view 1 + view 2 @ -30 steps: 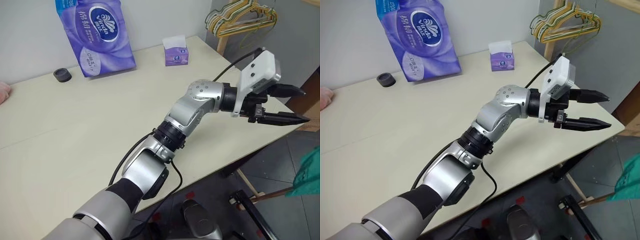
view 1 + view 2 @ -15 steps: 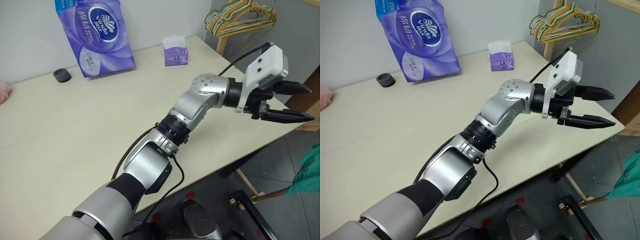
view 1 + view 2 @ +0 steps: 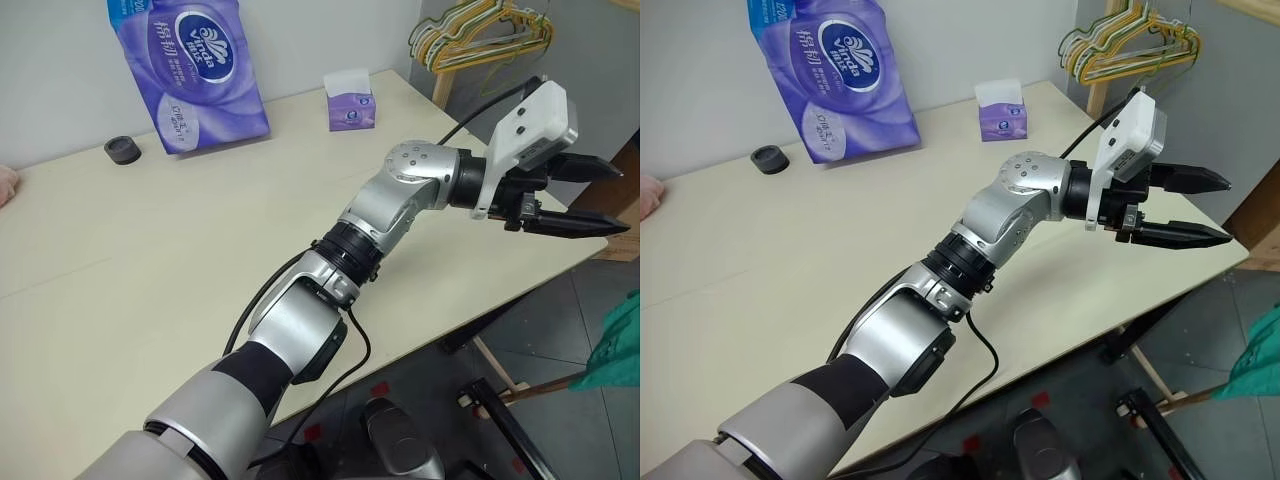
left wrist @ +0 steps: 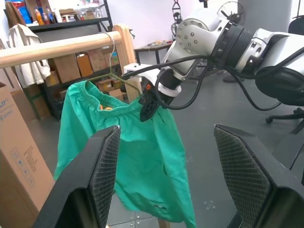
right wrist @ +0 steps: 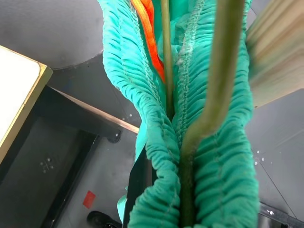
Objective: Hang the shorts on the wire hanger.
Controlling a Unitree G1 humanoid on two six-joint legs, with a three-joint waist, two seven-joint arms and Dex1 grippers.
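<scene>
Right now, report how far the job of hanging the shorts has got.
Done: the shorts already drape from the wire hanger, whose hook sits over the wooden rail. In hand: the right claw is shut on the gathered waistband by the hanger wire, and the left claw is open with nothing in it. Left: release the waistband and pull both arms away.

Teal-green shorts hang below the pale wooden rail, an orange drawstring bright in the gathered waistband. The wire hanger inside that waistband runs olive-green. Beside the rail sits a brown cardboard box. On the cream table, a purple-and-white tissue pack and small purple tissue box. Yellow and green pastel hangers cluster past the table's corner.
</scene>
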